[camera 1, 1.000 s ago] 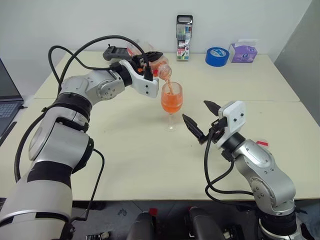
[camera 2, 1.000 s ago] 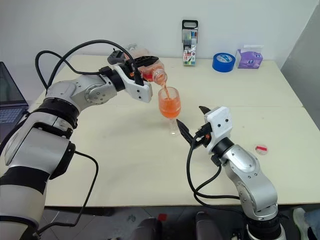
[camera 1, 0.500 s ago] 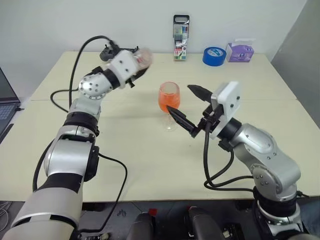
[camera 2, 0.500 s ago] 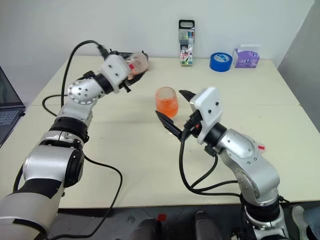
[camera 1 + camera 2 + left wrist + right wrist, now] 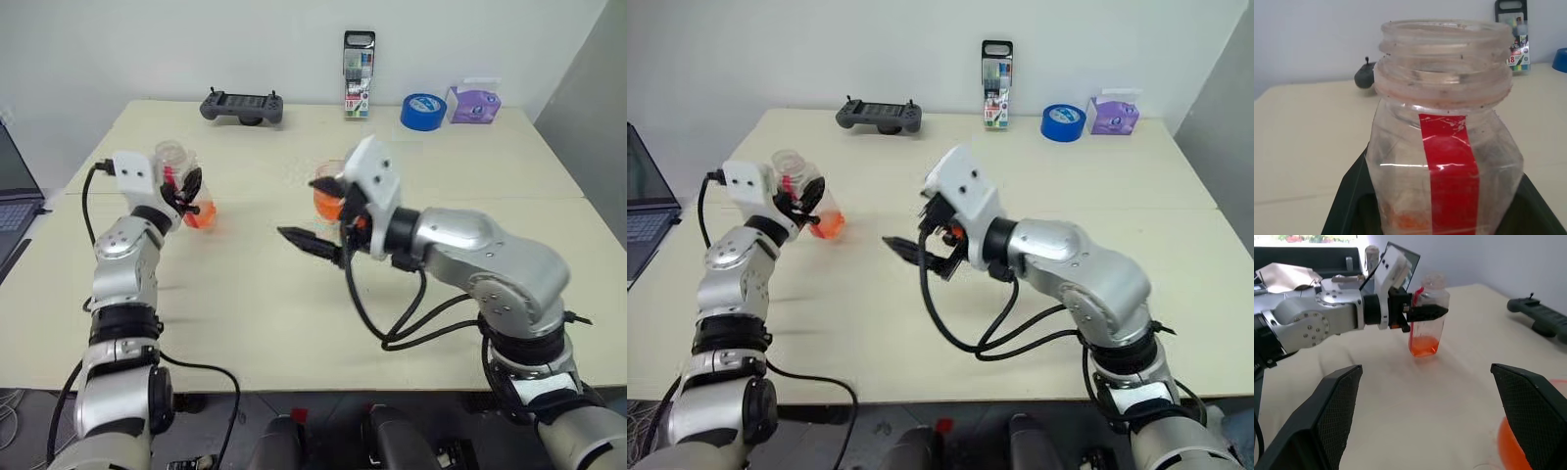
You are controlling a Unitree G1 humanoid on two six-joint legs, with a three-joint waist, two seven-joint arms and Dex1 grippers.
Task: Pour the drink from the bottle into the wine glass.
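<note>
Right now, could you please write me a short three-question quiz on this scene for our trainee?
1. True or false: the bottle in the left end effector is upright.
2. Where is most of the drink? A) in the bottle B) in the glass C) on the table
3. Fill in: the right end effector is ____, with the glass near one of its fingers.

Key
1. True. It stands mouth up, with only a little orange left at its bottom.
2. B. The bowl is filled with orange.
3. Open. Its fingers stand wide apart and hold nothing.
</note>
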